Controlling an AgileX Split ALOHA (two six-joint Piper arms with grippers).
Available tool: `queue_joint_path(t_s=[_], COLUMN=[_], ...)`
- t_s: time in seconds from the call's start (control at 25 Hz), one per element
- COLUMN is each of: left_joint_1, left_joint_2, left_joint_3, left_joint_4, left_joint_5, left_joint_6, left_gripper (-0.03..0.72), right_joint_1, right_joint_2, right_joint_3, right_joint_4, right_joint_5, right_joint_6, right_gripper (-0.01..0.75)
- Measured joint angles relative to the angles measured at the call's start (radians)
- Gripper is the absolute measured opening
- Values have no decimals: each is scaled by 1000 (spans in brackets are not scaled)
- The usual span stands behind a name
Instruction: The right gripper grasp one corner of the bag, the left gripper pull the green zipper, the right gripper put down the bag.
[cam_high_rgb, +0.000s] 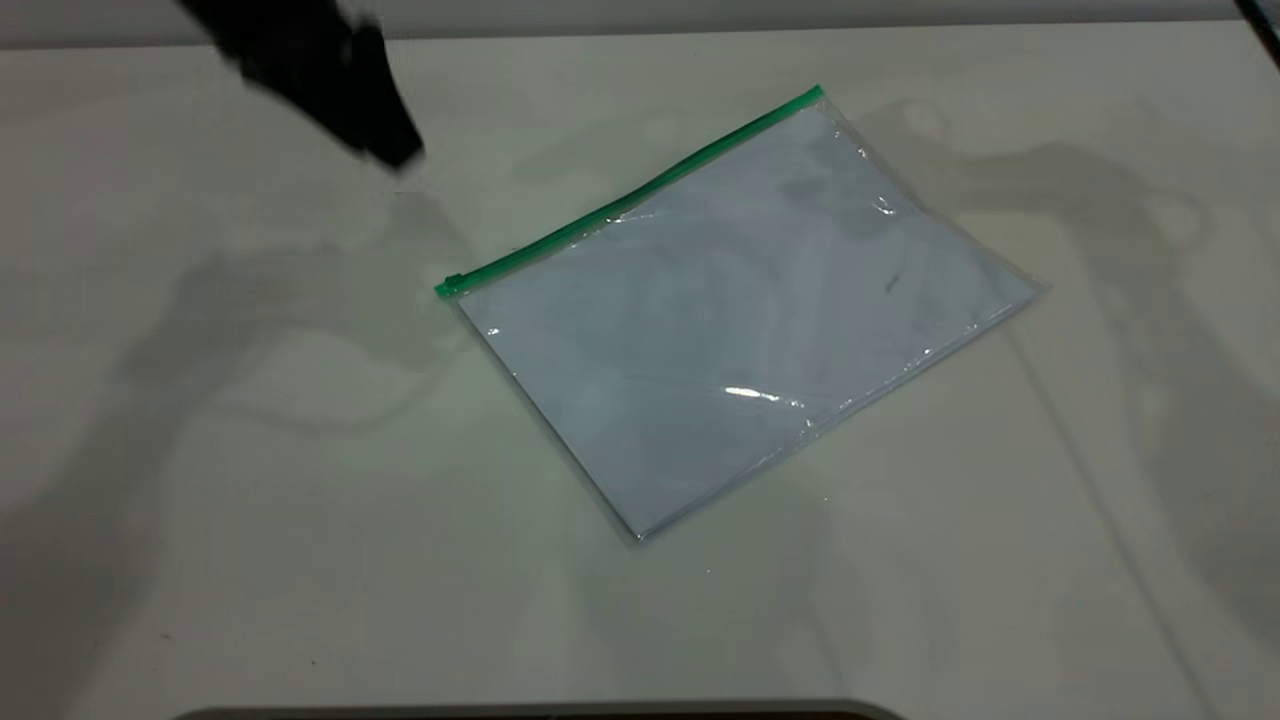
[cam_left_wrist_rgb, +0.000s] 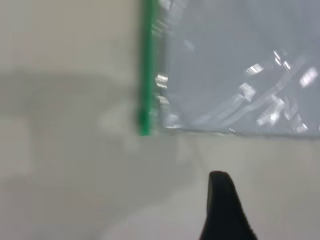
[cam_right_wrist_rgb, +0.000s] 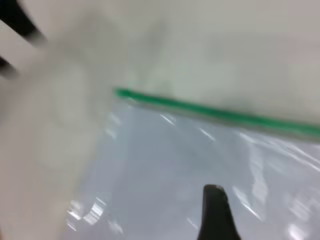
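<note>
Lying flat on the pale surface (cam_high_rgb: 200, 450), the bag (cam_high_rgb: 740, 320) is untouched, its green zipper (cam_high_rgb: 630, 200) along the far edge. Beyond, the left gripper (cam_high_rgb: 385, 140) hovers clear; its jaws are open, while the state of the right gripper's (cam_right_wrist_rgb: 215, 212) cannot be told.

one bag (cam_high_rgb: 740, 320) lies on one tabletop (cam_high_rgb: 250, 500), carrying one green zipper (cam_high_rgb: 630, 200) with one slider tab (cam_high_rgb: 450, 285). two claws show: left claw (cam_high_rgb: 385, 140), right claw (cam_right_wrist_rgb: 216, 212).
</note>
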Motion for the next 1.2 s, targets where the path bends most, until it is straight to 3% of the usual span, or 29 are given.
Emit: queue_joint_path(t_s=[0.28,0.6,0.8,1.2], left_joint_1=[0,0,0,0], left_joint_2=[-191,-415,-539,-807], left_joint_3=[-156,-172,-162,-79], left_joint_4=[295,508,559,568], left_joint_5=[186,348,348,348], left_joint_6=[-501,-758,-819,-847], left_gripper=[523,523,523,522], right_joint_1=[0,0,0,0], right_joint_2=[-139,-331,-542,-1037], right_joint_3=[-201,-197,-72,390], right_joint_4=[-331,-494,-478,-435], right_joint_5=[77,89,89,89], right_joint_6=[345,625,667,668], right_gripper=[551,545,529,529])
